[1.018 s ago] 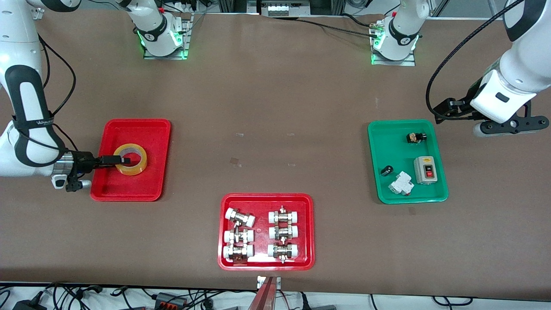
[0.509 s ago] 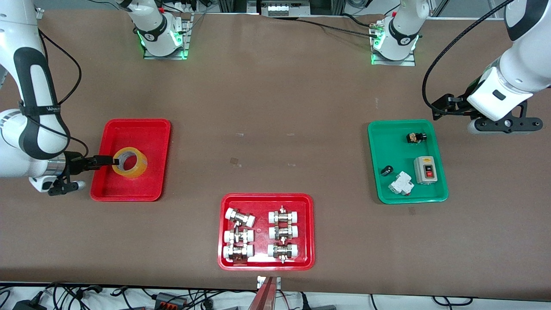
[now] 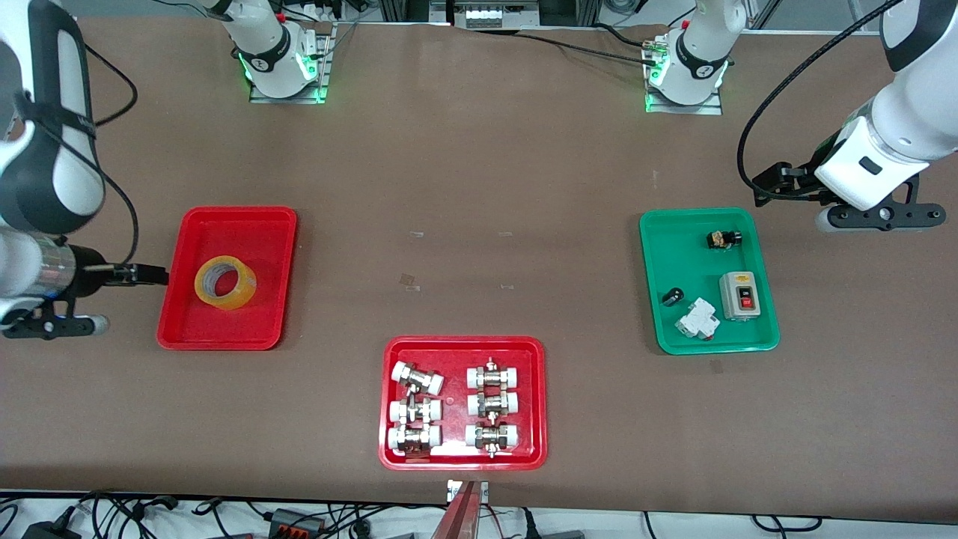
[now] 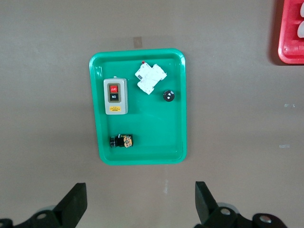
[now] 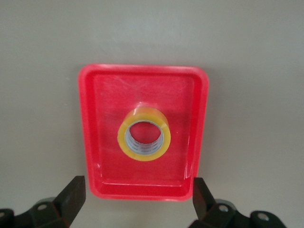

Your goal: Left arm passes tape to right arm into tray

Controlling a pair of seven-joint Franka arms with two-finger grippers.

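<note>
Tape (image 3: pixel 225 281) lies in the tray (image 3: pixel 187 329) at the right arm's end; fittings tray (image 3: pixel 462 345) sits nearest the camera — switch tray (image 3: pixel 653 262) toward the left arm's end.

Green tray (image 4: pixel 97 142) beneath spread left claw (image 4: pixel 138 209)

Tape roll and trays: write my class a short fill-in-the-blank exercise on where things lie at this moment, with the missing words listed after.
1. The tape lies in the narrow ____ tray.
2. The right gripper, beside that tray's edge, has its fingers ____.
3. The grey switch box sits in the ____ tray.
4. The left gripper is open and holds ____.

Missing words: red; open; green; nothing
</note>
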